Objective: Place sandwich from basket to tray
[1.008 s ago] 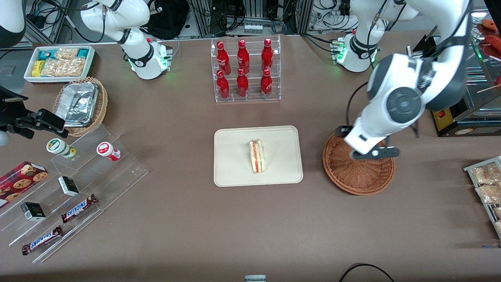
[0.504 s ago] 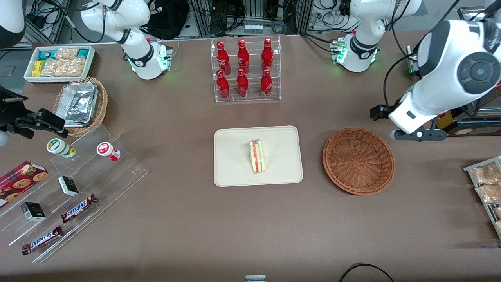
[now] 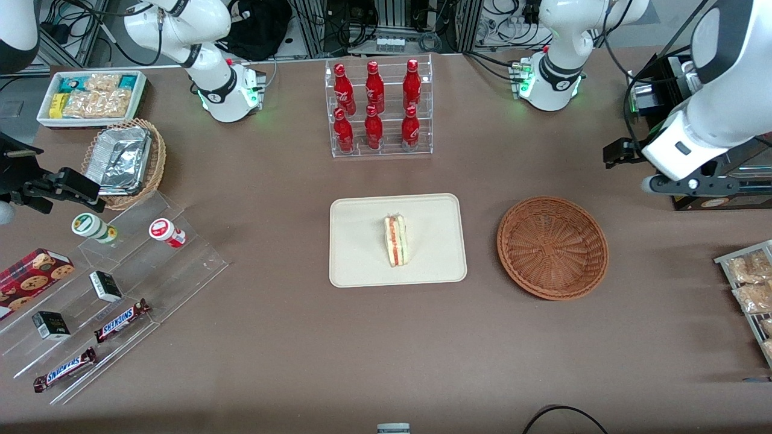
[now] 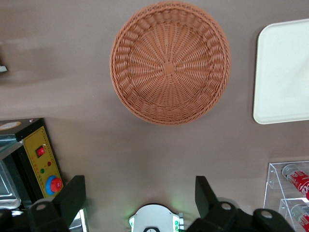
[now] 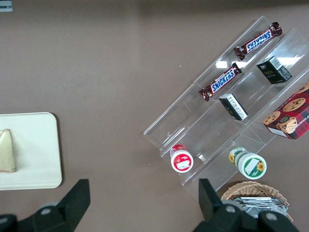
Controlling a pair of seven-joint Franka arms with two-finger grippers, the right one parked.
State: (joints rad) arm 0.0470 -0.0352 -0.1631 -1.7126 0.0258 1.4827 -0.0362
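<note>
A brown desk [image 3: 289,337] fills the front view, with cabling and arm bases along its edge farthest from the camera. The sandwich [image 3: 395,241] lies on the tray [image 3: 356,265] near its middle, cut edge up, so the task looks done. It is probably light, soft and easily squashed; any grasp should close gently across its flat bread faces. The basket [image 3: 552,247] beside the tray holds nothing. A clear rack [image 3: 379,108] carries six red bottles. The claw [image 3: 681,184] hangs above the desk near the working arm's end, clear of the basket.

In the left wrist view the claw [image 4: 140,198] has its fingers [image 4: 72,195] spread wide and holds nothing; the basket [image 4: 170,62] is bare inside, and the tray [image 4: 282,72] shows two corners.

In the right wrist view the sandwich [image 5: 7,151] rests on the tray [image 5: 38,154].
</note>
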